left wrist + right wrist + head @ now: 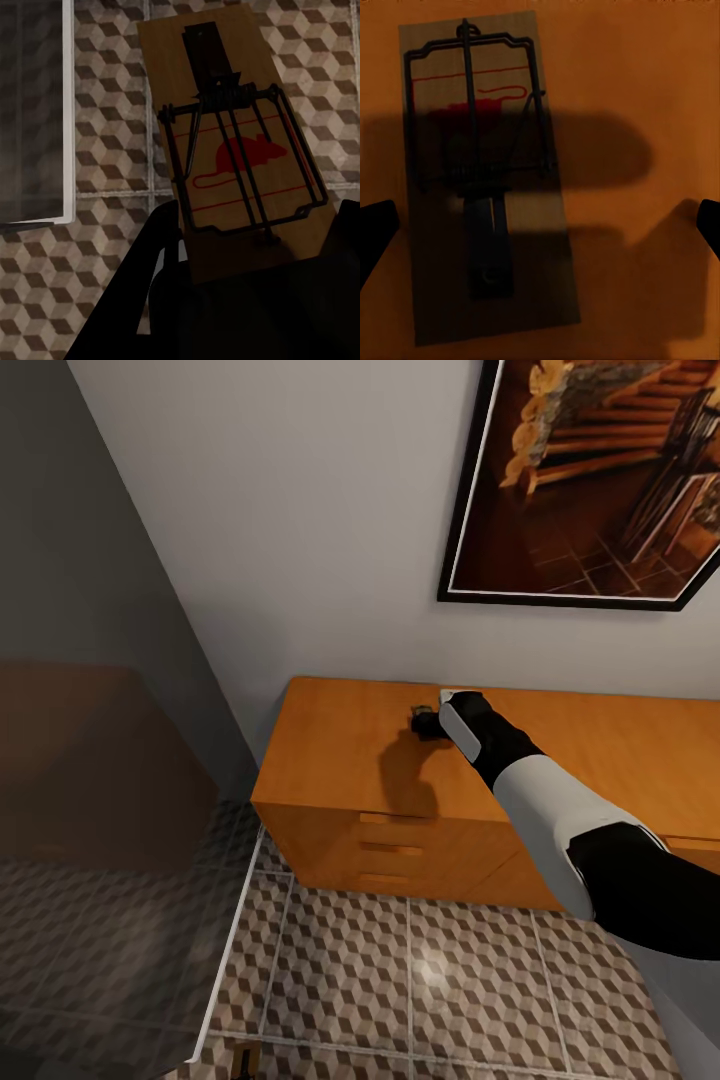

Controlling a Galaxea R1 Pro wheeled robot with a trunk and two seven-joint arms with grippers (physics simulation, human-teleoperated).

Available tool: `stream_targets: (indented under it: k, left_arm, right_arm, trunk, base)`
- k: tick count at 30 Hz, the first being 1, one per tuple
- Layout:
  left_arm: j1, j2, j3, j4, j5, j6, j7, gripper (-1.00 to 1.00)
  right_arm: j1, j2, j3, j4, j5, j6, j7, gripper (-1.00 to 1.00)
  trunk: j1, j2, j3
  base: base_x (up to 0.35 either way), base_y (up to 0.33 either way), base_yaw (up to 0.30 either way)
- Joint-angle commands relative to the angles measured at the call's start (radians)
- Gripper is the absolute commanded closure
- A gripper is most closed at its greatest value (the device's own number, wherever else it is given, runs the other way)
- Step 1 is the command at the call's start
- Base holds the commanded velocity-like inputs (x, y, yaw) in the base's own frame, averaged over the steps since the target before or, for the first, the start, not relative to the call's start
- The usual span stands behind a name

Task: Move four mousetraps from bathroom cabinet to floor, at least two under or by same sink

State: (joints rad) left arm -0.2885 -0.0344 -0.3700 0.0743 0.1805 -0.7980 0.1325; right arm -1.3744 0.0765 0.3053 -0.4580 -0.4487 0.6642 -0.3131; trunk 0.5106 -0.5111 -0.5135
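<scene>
Down low, a floor (pixel 400 980) of cube-pattern tiles. Against the wall, an orange cabinet (pixel 600 750), with a framed picture (pixel 600 480) hanging above it. Over the cabinet top, the right arm (pixel 550 800), reaching toward the back edge.

At the end of that arm, the right gripper (pixel 430 724): wide open, holding nothing. Right under it, the cabinet trap (pixel 421 711), lying flat on the top close to the back edge. Lower down, over the floor tiles, the left gripper (pixel 247 285), closed tight on the held trap (pixel 240 150) by one short end.

Step in hand, at a guess: picking up the cabinet trap. To do it well:
- Slide sideways first, since the trap sits nearer one finger than the other.
- Come straight down, fingers on the two long sides of the board.
- Pinch the wood, not the wire.
- Lift gently, because a flat thin board can slip out.

From the head view, just a tiny pale sliver for the cabinet trap. From the right wrist view, much more: the board (pixel 484 187), its wire bar, a red mouse drawing, and the arm's shadow across it. From the left wrist view, the held trap up close, tipped over the tiles, beside a white frame (pixel 67 112).
</scene>
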Motion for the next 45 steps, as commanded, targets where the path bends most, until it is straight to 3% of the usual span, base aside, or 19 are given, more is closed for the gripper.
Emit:
stream_targets:
  k: [1, 2, 3, 45]
  left_arm:
    - [-0.001, -0.001, -0.009, 0.004, 0.005, -0.006, 0.004, 1.00]
    - [-0.001, -0.001, -0.009, 0.004, 0.005, -0.006, 0.004, 1.00]
    - [-0.001, -0.001, -0.009, 0.004, 0.005, -0.006, 0.004, 1.00]
    - [-0.001, -0.001, -0.009, 0.004, 0.005, -0.006, 0.004, 1.00]
  right_arm:
    - [0.000, -0.001, 0.008, 0.032, -0.004, 0.004, -0.008, -1.00]
    - [0.000, -0.001, 0.008, 0.033, -0.004, 0.003, -0.008, -1.00]
    - [0.000, -0.001, 0.008, 0.033, -0.004, 0.003, -0.008, 1.00]
    - [0.000, 0.000, 0.030, 0.016, 0.016, 0.012, -0.015, 1.00]
  trunk:
    - [0.001, -0.001, -0.001]
    - [0.001, -0.001, -0.001]
    - [0.001, -0.001, -0.001]
    - [0.001, -0.001, -0.001]
  base:
    - [0.000, 0.000, 0.000]
    - [0.000, 0.000, 0.000]
    - [0.000, 0.000, 0.000]
    - [0.000, 0.000, 0.000]
